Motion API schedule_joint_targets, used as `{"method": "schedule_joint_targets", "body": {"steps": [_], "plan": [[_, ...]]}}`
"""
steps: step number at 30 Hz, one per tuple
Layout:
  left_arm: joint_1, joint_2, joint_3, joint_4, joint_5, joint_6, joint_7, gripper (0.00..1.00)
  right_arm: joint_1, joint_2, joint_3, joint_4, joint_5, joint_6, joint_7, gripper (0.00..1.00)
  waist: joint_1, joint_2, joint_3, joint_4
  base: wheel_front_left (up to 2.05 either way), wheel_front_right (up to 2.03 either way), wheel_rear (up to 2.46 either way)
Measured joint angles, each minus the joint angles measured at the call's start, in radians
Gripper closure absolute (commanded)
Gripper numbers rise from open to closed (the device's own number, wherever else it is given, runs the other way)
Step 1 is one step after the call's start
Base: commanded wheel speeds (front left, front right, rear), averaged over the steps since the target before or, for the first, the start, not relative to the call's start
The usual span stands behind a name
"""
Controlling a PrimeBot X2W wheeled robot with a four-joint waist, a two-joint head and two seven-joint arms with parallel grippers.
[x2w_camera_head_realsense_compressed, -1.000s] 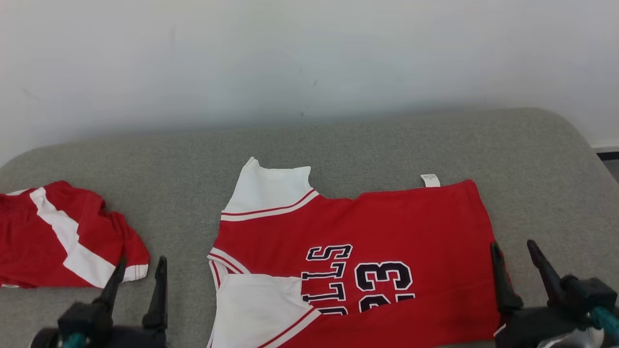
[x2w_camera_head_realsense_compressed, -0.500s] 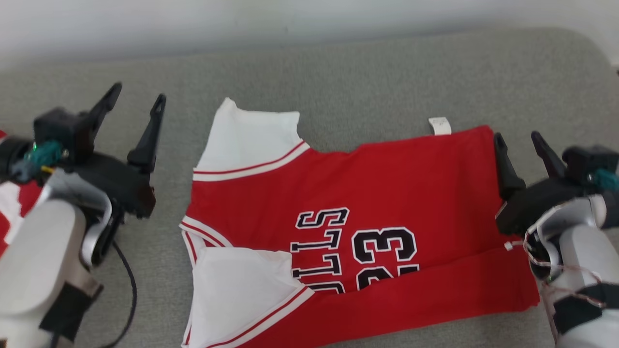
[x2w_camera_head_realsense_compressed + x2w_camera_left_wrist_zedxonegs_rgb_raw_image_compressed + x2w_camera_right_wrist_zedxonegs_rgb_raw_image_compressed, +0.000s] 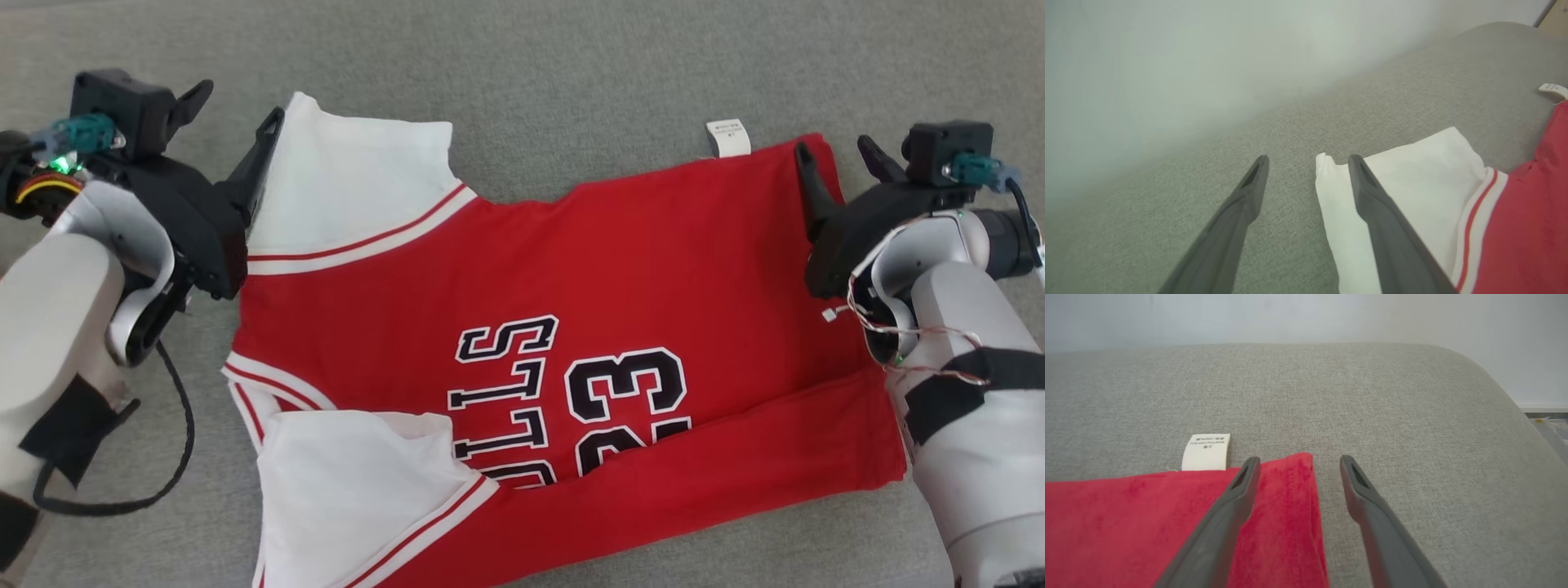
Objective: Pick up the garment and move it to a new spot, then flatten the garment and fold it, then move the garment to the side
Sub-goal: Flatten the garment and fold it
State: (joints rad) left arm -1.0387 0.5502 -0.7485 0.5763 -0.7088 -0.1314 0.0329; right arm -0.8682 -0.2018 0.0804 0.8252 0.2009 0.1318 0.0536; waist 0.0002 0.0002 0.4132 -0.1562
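Observation:
The garment (image 3: 571, 286) is a red jersey with white sleeves and dark lettering, lying spread on grey fabric. My left gripper (image 3: 237, 106) is open at the far white sleeve (image 3: 1412, 183), one finger over the sleeve's edge and the other over bare fabric. My right gripper (image 3: 833, 159) is open at the garment's far hem corner (image 3: 1294, 473), one finger above the red cloth and one beside it. Nothing is held by either. The near edge of the garment (image 3: 653, 506) is folded over in a band.
The grey upholstered surface (image 3: 571, 65) runs all round the garment. A white care label (image 3: 1206, 452) sticks out from the far hem. A pale wall (image 3: 1290, 314) rises behind, and the surface's rounded right end (image 3: 1506, 396) drops toward the floor. A black cable (image 3: 175, 441) hangs from my left arm.
The head camera has tilted down, so the wall and a second red-and-white garment at left have left the view. Both arms have reached forward to the garment's far corners, still open.

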Motion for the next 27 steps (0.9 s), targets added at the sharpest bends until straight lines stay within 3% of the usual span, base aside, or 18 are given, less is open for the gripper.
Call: {"method": "schedule_joint_targets", "body": {"steps": [14, 15, 16, 17, 18, 19, 27], "plan": [[-0.158, 0.002, -0.214, 0.133, -0.15, 0.0, 0.014, 0.0, -0.17, 0.048, 0.063, 0.205, 0.001, 0.0, -0.034, 0.0, -0.0002, -0.0001, 0.086, -0.045, 0.0, 0.0, 0.0], [-0.163, 0.0, -0.225, 0.147, -0.16, 0.0, 0.021, 0.0, -0.179, 0.051, 0.068, 0.216, 0.002, 0.0, -0.036, 0.05, -0.0002, -0.0001, 0.09, -0.048, 0.0, 0.0, 0.0], [-0.168, -0.001, -0.24, 0.158, -0.167, 0.0, 0.028, 0.0, -0.187, 0.054, 0.073, 0.225, 0.004, 0.0, -0.038, 0.48, -0.0002, -0.0001, 0.093, -0.05, 0.0, 0.0, 0.0], [-0.174, -0.001, -0.253, 0.165, -0.169, 0.0, 0.03, 0.0, -0.194, 0.057, 0.077, 0.234, 0.009, 0.0, -0.044, 0.56, -0.0002, -0.0001, 0.097, -0.052, 0.0, 0.0, 0.0], [-0.179, -0.003, -0.262, 0.171, -0.176, 0.0, 0.029, 0.53, -0.202, 0.06, 0.081, 0.241, 0.012, 0.0, -0.047, 0.73, -0.0002, -0.0001, 0.1, -0.053, 0.0, 0.0, 0.0], [-0.191, -0.009, -0.276, 0.18, -0.208, 0.0, 0.021, 1.0, -0.217, 0.062, 0.09, 0.258, 0.02, 0.0, -0.058, 1.0, -0.0002, -0.0002, 0.104, -0.055, 0.0, 0.0, 0.0], [-0.206, -0.028, -0.305, 0.204, -0.261, 0.0, -0.106, 1.0, -0.233, 0.034, 0.108, 0.306, 0.027, 0.0, -0.152, 1.0, -0.0002, -0.0001, 0.086, -0.037, 0.0, 0.0, 0.0]]}}
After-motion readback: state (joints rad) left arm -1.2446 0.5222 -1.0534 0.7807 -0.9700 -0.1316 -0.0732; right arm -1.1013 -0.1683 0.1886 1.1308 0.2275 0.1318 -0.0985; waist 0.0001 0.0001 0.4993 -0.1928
